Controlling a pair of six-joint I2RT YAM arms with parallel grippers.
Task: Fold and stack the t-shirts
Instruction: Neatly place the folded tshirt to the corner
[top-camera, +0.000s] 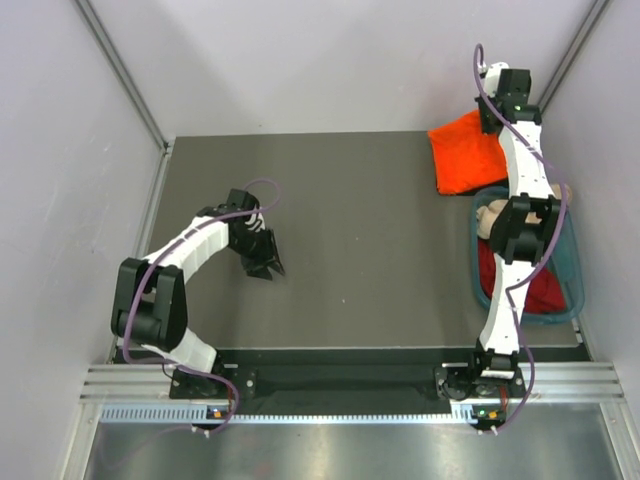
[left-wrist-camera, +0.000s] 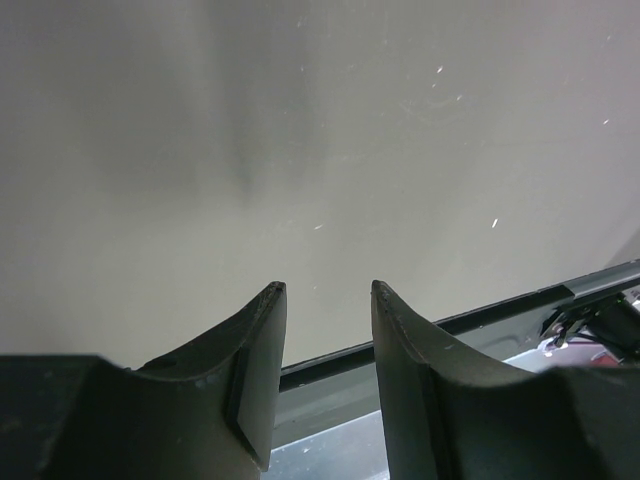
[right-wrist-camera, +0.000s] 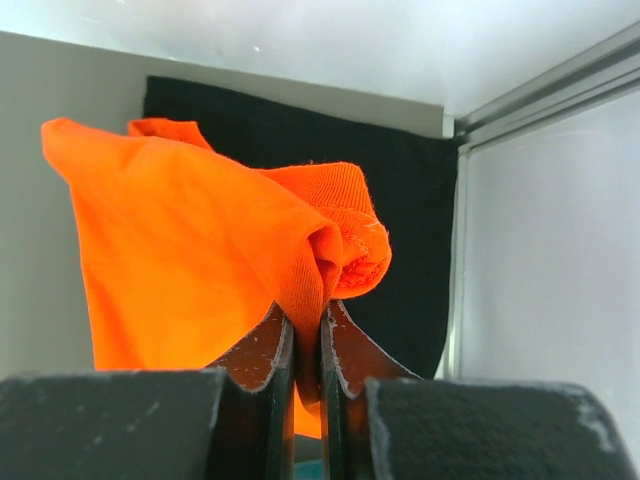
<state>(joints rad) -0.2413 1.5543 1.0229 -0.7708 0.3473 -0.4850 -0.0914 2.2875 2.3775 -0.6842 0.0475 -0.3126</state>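
The bright orange t-shirt (top-camera: 463, 152) lay folded at the far right corner of the dark surface (top-camera: 370, 220), partly lifted. In the right wrist view, the right pincer (right-wrist-camera: 305, 318) was pressed almost closed on a gathered fold of the orange cloth (right-wrist-camera: 190, 240), and a ribbed hem or collar edge curled just above the fingertips. I judged that I was holding it by this edge so it could be laid, already folded, on the black folded shirt in the far right corner.

Just nearer to me than the orange shirt sat a teal plastic tub (top-camera: 577, 280) against the right wall. It held a beige shirt (top-camera: 488, 215) at its far end and a dark red shirt (top-camera: 545, 292) nearer me. My right arm crossed above them and hid part of both. They looked unfolded and waiting their turn, but I judged the task to be well under way, with a black shirt already folded and the orange one being stacked on it.

The left pincer (left-wrist-camera: 325, 290) hovered low over the bare left-centre of the surface with its fingers moderately apart and nothing between them. It was well apart from every shirt, and I judged it was parked there ready to help flatten the next shirt.

I could read no brand, label or writing on the shirts, the tub or the arms in any view.
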